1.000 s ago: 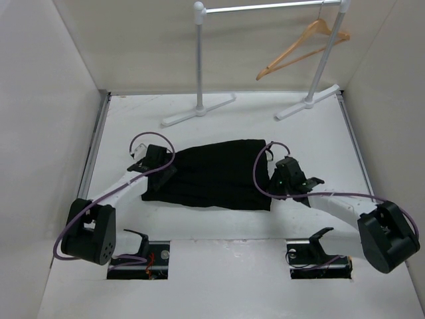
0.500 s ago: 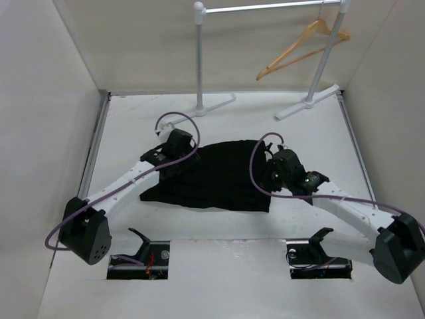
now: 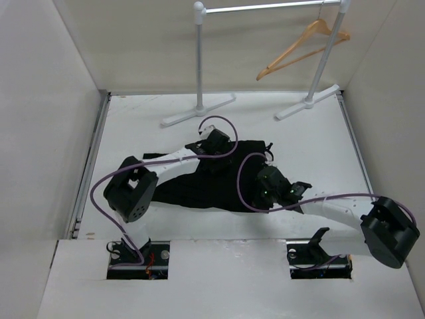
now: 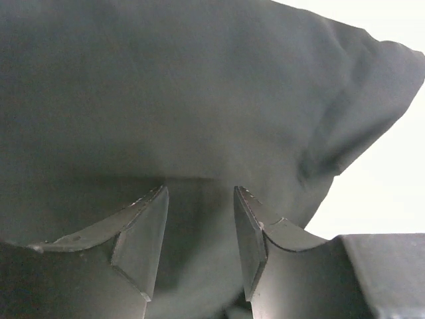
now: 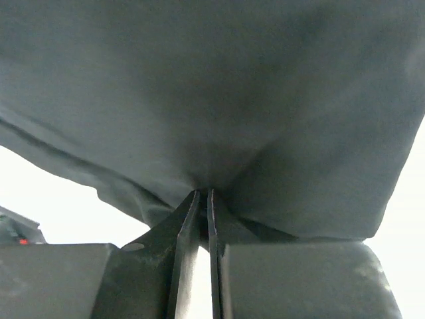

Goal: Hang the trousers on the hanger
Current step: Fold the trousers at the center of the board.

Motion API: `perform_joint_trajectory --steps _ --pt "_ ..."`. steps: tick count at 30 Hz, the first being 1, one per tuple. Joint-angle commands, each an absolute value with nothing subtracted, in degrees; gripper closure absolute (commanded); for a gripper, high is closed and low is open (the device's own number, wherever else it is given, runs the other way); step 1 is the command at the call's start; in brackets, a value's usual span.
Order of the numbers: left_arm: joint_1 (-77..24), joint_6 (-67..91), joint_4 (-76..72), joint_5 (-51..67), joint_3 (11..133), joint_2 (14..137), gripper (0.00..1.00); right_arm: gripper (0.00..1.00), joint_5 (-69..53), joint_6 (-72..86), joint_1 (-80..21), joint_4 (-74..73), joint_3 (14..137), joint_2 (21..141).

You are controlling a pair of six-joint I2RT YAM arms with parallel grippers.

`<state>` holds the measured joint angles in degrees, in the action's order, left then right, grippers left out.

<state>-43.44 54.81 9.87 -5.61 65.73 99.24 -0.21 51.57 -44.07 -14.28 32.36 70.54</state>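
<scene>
The black trousers (image 3: 206,187) lie spread flat in the middle of the white table. My left gripper (image 3: 214,150) has reached across them to their far edge. In the left wrist view its jaws (image 4: 199,193) stand apart, with dark cloth (image 4: 199,100) lying in the gap and no pinch creases. My right gripper (image 3: 263,181) sits at the right side of the trousers. There its fingers (image 5: 202,194) are pressed together on a fold of the cloth (image 5: 219,86), with creases running into the tips. The wooden hanger (image 3: 302,48) hangs on the rail at the back right, far from both grippers.
The silver clothes rail (image 3: 265,6) stands at the back on two posts with white feet (image 3: 199,110) (image 3: 307,103). White walls close in the left, right and back sides. Purple cables loop over both arms above the trousers.
The left arm swung right across the trousers to their far edge, and its jaws narrowed. The right gripper slid a little left and nearer, still pinching cloth.
</scene>
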Motion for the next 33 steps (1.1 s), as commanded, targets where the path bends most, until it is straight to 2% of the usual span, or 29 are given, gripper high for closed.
perform_joint_trajectory --steps 1,6,11,13,14,18,20,27,33 --pt "-40.92 55.37 7.91 -6.41 68.46 101.77 0.58 0.85 2.46 53.79 -45.48 -10.38 29.80 71.63" --pt "-39.77 55.55 8.00 -6.68 69.79 100.99 0.58 0.83 2.20 54.32 -45.66 -10.72 29.09 72.08" --pt "-39.77 55.28 9.66 -6.15 66.98 94.32 0.55 0.60 1.41 51.95 -45.40 -19.32 35.31 63.56" --pt "-39.59 55.28 10.46 -6.15 64.87 90.98 0.54 0.57 0.62 50.28 -43.04 -21.09 38.39 60.83" --pt "-39.51 55.28 10.55 -6.15 63.73 89.31 0.54 0.58 -0.34 49.49 -41.19 -20.92 39.71 60.65" --pt "-38.37 55.28 11.60 -6.06 58.02 82.72 0.54 0.81 -6.84 45.89 -32.41 -13.56 44.98 67.56" --pt "-37.05 55.20 12.21 -5.98 54.34 79.82 0.54 0.87 -7.90 44.65 -29.24 -8.37 47.89 73.10" --pt "-26.25 53.44 15.20 -6.33 40.80 69.89 0.55 0.91 -14.93 44.64 -18.34 4.99 57.21 93.67" --pt "-15.79 50.10 17.84 -6.24 30.07 62.59 0.55 0.91 -19.77 54.74 -13.23 12.12 58.54 104.66"
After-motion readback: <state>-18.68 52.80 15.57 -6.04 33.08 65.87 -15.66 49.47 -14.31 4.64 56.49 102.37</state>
